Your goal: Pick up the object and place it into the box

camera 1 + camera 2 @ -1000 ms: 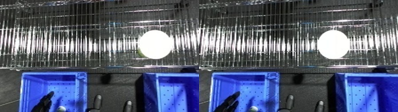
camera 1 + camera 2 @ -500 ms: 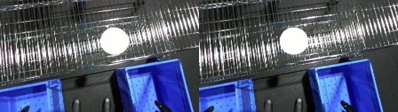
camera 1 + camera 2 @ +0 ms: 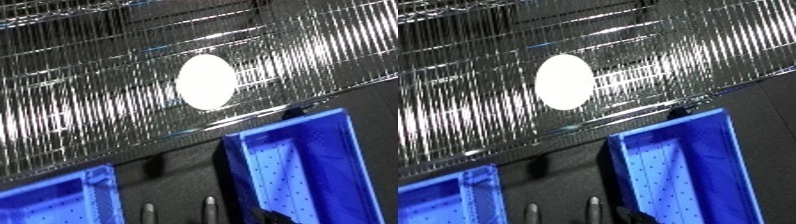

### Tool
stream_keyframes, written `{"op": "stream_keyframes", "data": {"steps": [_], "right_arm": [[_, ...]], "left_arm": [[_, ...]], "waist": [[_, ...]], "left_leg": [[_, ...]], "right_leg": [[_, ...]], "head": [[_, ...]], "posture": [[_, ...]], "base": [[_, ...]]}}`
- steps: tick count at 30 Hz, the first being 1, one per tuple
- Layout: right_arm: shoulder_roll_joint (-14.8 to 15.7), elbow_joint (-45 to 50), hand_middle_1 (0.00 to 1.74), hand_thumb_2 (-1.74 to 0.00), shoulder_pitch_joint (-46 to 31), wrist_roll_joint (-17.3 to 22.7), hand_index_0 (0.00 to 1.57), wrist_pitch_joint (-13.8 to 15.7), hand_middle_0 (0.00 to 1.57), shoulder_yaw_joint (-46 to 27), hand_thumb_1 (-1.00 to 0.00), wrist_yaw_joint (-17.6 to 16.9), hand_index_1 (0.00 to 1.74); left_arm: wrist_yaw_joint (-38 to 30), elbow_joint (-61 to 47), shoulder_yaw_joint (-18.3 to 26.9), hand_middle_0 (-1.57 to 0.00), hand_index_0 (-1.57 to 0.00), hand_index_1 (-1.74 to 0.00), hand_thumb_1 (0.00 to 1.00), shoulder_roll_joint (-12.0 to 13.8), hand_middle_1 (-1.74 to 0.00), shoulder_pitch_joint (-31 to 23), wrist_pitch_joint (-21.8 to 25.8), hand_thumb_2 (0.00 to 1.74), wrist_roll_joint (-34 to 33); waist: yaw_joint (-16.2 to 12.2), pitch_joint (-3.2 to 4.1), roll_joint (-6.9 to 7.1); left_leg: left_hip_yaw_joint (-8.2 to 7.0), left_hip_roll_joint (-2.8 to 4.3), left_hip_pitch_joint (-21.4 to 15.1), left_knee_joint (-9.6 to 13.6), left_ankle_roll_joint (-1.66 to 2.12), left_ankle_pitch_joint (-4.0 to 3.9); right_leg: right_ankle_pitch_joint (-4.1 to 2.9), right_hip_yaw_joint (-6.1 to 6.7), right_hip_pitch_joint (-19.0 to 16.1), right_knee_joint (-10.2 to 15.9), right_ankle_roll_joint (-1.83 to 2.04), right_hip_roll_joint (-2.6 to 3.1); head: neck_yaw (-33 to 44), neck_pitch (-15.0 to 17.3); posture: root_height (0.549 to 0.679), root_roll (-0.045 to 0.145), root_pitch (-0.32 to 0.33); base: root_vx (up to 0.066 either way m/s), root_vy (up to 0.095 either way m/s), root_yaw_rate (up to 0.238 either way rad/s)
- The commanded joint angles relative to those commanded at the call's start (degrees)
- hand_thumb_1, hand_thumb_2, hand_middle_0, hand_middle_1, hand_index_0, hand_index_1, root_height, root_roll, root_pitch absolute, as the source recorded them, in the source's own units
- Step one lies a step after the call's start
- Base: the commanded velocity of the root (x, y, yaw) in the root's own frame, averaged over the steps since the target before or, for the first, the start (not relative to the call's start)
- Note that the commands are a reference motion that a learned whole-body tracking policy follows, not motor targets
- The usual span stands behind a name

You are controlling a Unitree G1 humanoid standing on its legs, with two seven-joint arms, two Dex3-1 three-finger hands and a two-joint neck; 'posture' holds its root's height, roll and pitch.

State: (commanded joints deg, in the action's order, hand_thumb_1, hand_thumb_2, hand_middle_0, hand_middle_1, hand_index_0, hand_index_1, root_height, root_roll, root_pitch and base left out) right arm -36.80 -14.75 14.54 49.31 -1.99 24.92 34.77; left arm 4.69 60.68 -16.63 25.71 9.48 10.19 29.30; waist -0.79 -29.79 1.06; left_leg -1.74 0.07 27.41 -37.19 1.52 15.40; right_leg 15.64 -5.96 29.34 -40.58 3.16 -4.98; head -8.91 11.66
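Observation:
A white oval object [image 3: 206, 82] lies on the shiny wire shelf [image 3: 80, 100], near the shelf's front edge. Below it, at the lower right, stands a blue bin [image 3: 298, 170] with a dotted floor. A second blue bin [image 3: 53, 205] shows at the lower left corner. Only a small part of one of my hands shows in either view. A small dark shape [image 3: 266, 216] at the bottom edge inside the right bin is part of that hand.
The wire shelf runs tilted across the upper picture, its front rail [image 3: 240, 122] just above the bins. A dark gap [image 3: 169, 175] separates the two bins, with two short grey prongs [image 3: 210, 206] at its bottom edge.
The whole picture has tilted and shifted, so the camera has moved. The white object lies at the same place on the shelf. My left hand, seen earlier over the left bin, has left the view.

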Motion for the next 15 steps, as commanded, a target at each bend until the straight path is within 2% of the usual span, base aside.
{"op": "stream_keyframes", "data": {"steps": [3, 5, 9, 13, 14, 15], "right_arm": [[-0.91, 5.61, 0.00, 0.00, 0.24, 1.30, 0.00, -0.17, 0.00, -0.43, 0.00, 0.35, 0.00], [-1.59, 12.33, 0.00, 0.00, 0.97, 2.52, 0.00, 0.69, 0.00, -1.54, 0.00, 0.36, 0.00], [-1.83, 17.36, 0.00, 0.00, 2.10, 4.62, 0.00, 2.32, 0.00, -3.63, 0.00, 0.21, 0.00], [-1.19, 21.95, 0.00, 0.00, 3.34, 6.79, 0.00, 6.04, 0.00, -7.43, 0.00, -0.62, 0.00], [-0.91, 22.71, 0.00, 0.00, 3.67, 6.99, 0.00, 7.20, 0.00, -8.35, 0.00, -1.30, 0.00], [-0.16, 23.84, 0.00, 0.00, 4.33, 7.09, 0.00, 9.60, 0.00, -10.30, 0.00, -3.29, 0.00]], "left_arm": [[0.25, 0.97, -0.11, 0.00, 0.00, 0.00, 0.00, 0.15, 0.00, 0.27, 0.44, 0.00, 0.44], [0.64, 2.40, 0.08, 0.00, 0.00, 0.00, 0.00, 0.12, 0.00, 0.64, 0.98, 0.00, 0.92], [0.90, 3.31, 0.47, 0.00, 0.00, 0.00, 0.00, -0.05, 0.00, 0.82, 1.32, 0.00, 1.03], [1.39, 4.53, 1.12, 0.00, 0.00, 0.00, 0.00, -0.33, 0.00, 1.00, 1.75, 0.00, 1.04], [1.47, 4.78, 1.25, 0.00, 0.00, 0.00, 0.00, -0.43, 0.00, 1.09, 1.77, 0.00, 1.01], [1.52, 5.07, 1.50, 0.00, 0.00, 0.00, 0.00, -0.66, 0.00, 1.31, 1.72, 0.00, 0.80]], "waist": [[-0.27, 0.00, 0.15], [-0.60, 0.00, 0.33], [-0.82, 0.05, 0.43], [-1.04, 0.28, 0.39], [-1.09, 0.33, 0.36], [-1.18, 0.42, 0.30]], "left_leg": [[-0.14, 0.24, -0.12, 0.17, 0.14, -0.08], [-0.35, 0.56, -0.23, 0.30, 0.27, -0.09], [-0.51, 0.77, -0.32, 0.33, 0.33, -0.03], [-0.74, 0.98, -0.31, 0.23, 0.36, 0.12], [-0.80, 1.02, -0.32, 0.23, 0.36, 0.15], [-0.93, 1.08, -0.32, 0.17, 0.35, 0.23]], "right_leg": [[0.07, 0.07, -0.08, 0.11, 0.06, 0.06], [0.15, 0.12, -0.16, 0.18, 0.13, 0.10], [0.23, 0.11, -0.27, 0.16, 0.17, 0.07], [0.29, 0.08, -0.25, 0.01, 0.24, -0.06], [0.29, 0.07, -0.25, 0.00, 0.26, -0.10], [0.25, 0.03, -0.24, -0.03, 0.32, -0.16]], "head": [[0.60, 0.06], [1.37, 0.00], [2.23, 0.07], [2.83, -0.02], [2.96, -0.09], [3.05, -0.13]], "posture": [[0.640, 0.036, 0.085], [0.640, 0.036, 0.086], [0.640, 0.037, 0.085], [0.640, 0.037, 0.085], [0.640, 0.037, 0.085], [0.640, 0.038, 0.085]], "base": [[-0.003, 0.002, -0.038], [-0.001, 0.005, -0.022], [0.002, 0.006, -0.008], [0.007, 0.013, 0.006], [0.007, 0.014, 0.014], [0.004, 0.010, 0.023]]}}
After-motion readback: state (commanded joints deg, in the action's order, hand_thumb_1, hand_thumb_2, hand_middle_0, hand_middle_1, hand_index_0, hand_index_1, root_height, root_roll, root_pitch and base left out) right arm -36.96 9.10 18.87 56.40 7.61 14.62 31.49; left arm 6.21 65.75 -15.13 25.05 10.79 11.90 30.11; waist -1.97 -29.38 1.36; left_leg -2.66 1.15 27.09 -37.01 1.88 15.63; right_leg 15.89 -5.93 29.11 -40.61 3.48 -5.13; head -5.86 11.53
